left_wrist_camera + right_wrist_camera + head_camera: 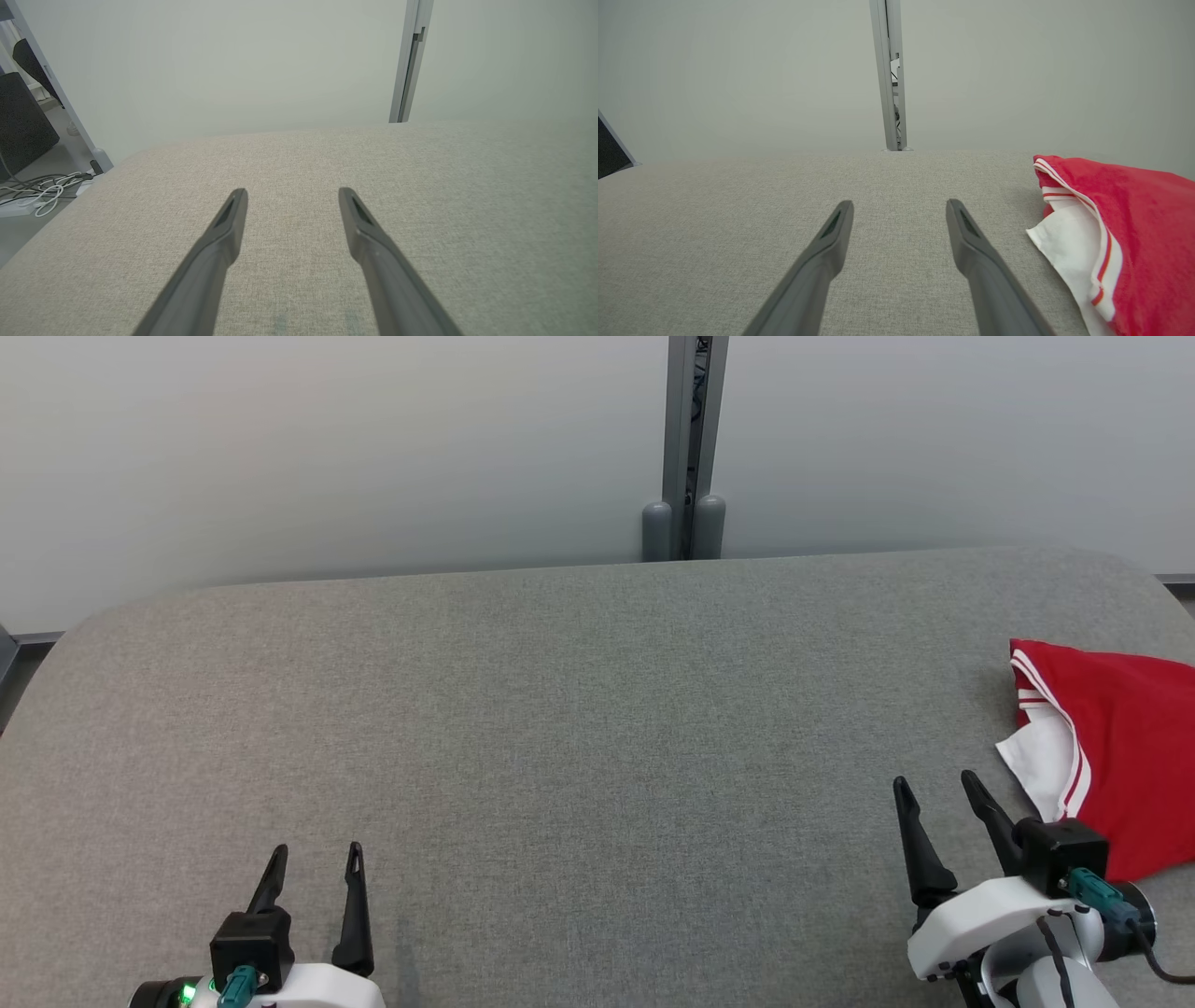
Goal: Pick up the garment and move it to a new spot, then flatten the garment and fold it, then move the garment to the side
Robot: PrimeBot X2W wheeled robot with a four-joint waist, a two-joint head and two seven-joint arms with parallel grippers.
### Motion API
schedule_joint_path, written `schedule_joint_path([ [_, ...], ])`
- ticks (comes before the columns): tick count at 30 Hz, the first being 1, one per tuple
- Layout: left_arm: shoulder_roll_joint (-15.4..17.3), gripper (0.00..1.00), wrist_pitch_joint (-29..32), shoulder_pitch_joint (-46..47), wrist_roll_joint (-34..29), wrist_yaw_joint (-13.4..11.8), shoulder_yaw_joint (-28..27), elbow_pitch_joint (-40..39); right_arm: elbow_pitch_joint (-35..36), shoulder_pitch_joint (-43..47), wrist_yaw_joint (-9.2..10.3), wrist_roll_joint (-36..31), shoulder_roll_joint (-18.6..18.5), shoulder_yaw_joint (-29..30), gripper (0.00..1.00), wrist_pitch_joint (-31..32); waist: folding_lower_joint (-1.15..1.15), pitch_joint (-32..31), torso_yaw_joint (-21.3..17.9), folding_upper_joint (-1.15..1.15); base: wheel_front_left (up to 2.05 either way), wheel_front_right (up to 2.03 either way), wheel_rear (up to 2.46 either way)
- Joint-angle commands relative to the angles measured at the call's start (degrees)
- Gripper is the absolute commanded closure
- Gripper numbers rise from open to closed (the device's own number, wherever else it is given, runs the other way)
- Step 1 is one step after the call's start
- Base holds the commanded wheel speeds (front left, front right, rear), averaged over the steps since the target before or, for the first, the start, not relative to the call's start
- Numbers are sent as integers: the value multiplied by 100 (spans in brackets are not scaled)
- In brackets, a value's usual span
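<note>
1. Garment (1116, 747): red cloth with white panels and red-and-white striped trim. It lies folded on the table (560, 709), just to the right of the right hand (935, 781), and runs past the edge of the head view.
2. Right hand: the two dark fingers are spread wide and grip nothing, with bare table between them. In the right wrist view the hand (900, 202) points along the table, and the garment (1134, 233) lies to the right of the right finger, apart from it.
3. In the head view the black housing behind the right hand's fingers overlaps the garment's near edge. Whether they touch cannot be told.
4. Left hand (317, 848): the fingers are likewise spread wide, with nothing held. It is well apart from the garment, which lies far to its right.
5. In the left wrist view bare grey fabric shows between and ahead of the left hand (292, 191).
6. Beyond both hands, past the table's far edge, a grey post (691, 448) stands against a pale wall.
</note>
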State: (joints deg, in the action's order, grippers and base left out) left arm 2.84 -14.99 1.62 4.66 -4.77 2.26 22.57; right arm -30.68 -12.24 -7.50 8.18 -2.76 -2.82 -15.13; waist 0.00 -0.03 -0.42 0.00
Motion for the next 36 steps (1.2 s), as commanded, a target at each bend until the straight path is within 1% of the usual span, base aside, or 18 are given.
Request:
schedule_joint_path([
  [1, 18, 0, -26, 29, -35, 5, -16, -6, -5, 25, 2, -21, -36, 14, 0, 0, 0, -7, 3, 0, 0, 0, 0],
  [17, 21, 0, -26, 39, 72, 48, -33, 20, -41, 20, 2, -140, -35, 71, 0, 0, 0, 18, -68, 0, 0, 0, 0],
  [18, 21, 0, -26, 37, 119, 59, -35, 25, -17, 15, 2, -55, -34, 44, 0, 0, 0, 21, -68, 0, 0, 0, 0],
  [19, 20, 0, -26, 40, 211, 127, -33, 23, 75, 13, 2, 36, -31, -63, 0, 0, 0, 31, -66, 0, 0, 0, 0],
  [20, -3, 100, 1, 0, 222, 128, -22, 30, 63, 7, 0, 39, -2, -68, 100, -1, 0, 32, -67, 0, 0, 0, 0],
  [24, -38, 100, 82, -43, 318, 138, -44, 213, -84, 131, 0, 127, 67, -58, 100, 44, 0, 33, -66, 0, 0, 0, 0],
  [33, -31, 100, 365, 49, 1365, 274, -172, 104, 122, 172, 0, 1156, 55, 82, 100, 328, 0, 32, -58, 0, 0, 0, 0],
  [34, -31, 100, 365, 49, 1365, 274, -172, 104, 122, 172, 0, 1156, 55, 82, 100, 328, 0, 32, -58, 0, 0, 0, 0],
  [36, -29, 100, 407, 53, 1587, 301, -181, 63, 179, 193, 0, 1373, 53, 99, 100, 373, 0, 32, -57, 0, 0, 0, 0],
])
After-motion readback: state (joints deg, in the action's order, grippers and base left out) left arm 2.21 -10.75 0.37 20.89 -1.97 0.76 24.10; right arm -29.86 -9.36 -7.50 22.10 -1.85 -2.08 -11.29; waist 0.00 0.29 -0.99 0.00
